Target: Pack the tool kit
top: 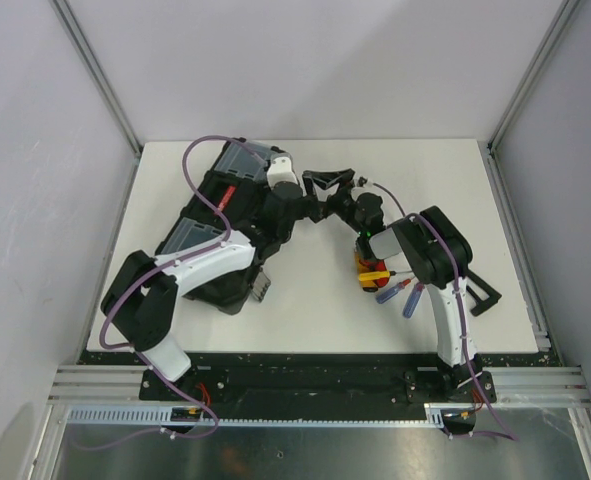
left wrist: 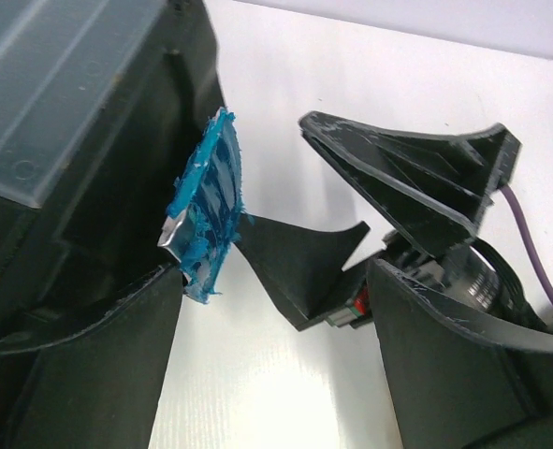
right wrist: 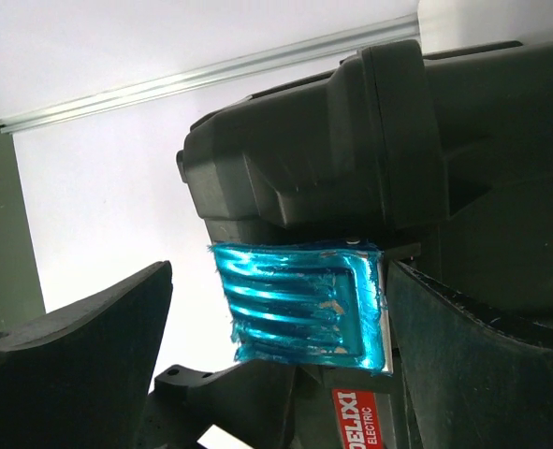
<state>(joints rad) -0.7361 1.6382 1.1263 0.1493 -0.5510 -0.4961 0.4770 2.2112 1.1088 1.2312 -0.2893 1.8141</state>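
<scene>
Jaws spread wide on both sides, nothing grasped; overhead, black toolbox (top: 240, 215) left of centre on table (top: 315, 320), screwdrivers (top: 385, 285) loose by right arm (top: 435, 260). Left wrist: left gripper (left wrist: 276, 281) released, blue latch (left wrist: 206, 220) just beside one finger, right gripper (left wrist: 274, 173) facing. Right wrist: same latch between parted fingers.

The left arm (top: 210, 262) and right arm (top: 447, 320) are showing white shells over black joints, each trailing a purple cable (top: 213, 138) from base to wrist. A green light (top: 366, 233) is glowing on the right arm, and the fingers (left wrist: 444, 365) are showing as black plastic wedges, scuffed pale along their edges.
</scene>
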